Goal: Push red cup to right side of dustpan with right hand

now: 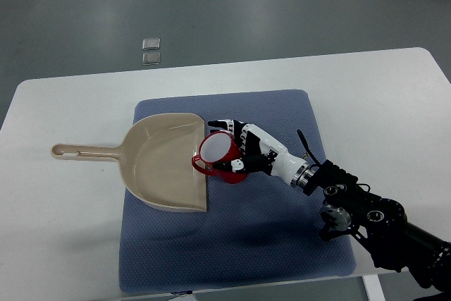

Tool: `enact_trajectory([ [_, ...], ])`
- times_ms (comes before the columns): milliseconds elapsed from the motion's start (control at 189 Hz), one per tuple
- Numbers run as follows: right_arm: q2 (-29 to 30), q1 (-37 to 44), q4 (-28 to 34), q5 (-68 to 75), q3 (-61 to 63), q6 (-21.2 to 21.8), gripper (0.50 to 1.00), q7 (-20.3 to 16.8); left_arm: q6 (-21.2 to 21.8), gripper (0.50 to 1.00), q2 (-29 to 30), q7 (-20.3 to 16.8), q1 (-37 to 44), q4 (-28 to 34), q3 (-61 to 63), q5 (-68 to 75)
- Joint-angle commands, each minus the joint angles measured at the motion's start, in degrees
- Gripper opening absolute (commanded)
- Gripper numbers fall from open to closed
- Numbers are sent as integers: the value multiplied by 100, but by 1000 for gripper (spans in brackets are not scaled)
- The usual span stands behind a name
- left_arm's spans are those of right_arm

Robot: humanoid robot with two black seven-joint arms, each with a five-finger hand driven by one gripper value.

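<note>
Reaching in from the lower right, the right hand (236, 147) is wrapping its fingers (224, 125) around the red cup (219, 154), the hand mostly open. The cup is sitting tilted at the dustpan (162, 167)'s open right edge, on the blue mat (282, 244), directly left of the palm. Any push rightward is therefore depending on the hand drawing the cup toward its own wrist. No readable writing is showing.

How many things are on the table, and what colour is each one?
Red: 1, the cup
Beige: 1, the dustpan
Blue: 1, the mat
Total: 3 things on the table, with the right hand around the cup.
</note>
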Motion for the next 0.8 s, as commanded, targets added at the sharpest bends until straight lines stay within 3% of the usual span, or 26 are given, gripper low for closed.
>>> enact_trajectory([
  [0, 0, -15, 1, 0, 0, 2, 932, 0, 0, 1000, 0, 0, 0, 2, 0, 1],
  [641, -9, -6, 1, 18, 35, 90, 932, -9, 0, 1000, 0, 0, 0, 2, 0, 1],
  [795, -71, -23, 1, 18, 88, 336, 932, 0, 0, 1000, 0, 0, 0, -6, 0, 1],
])
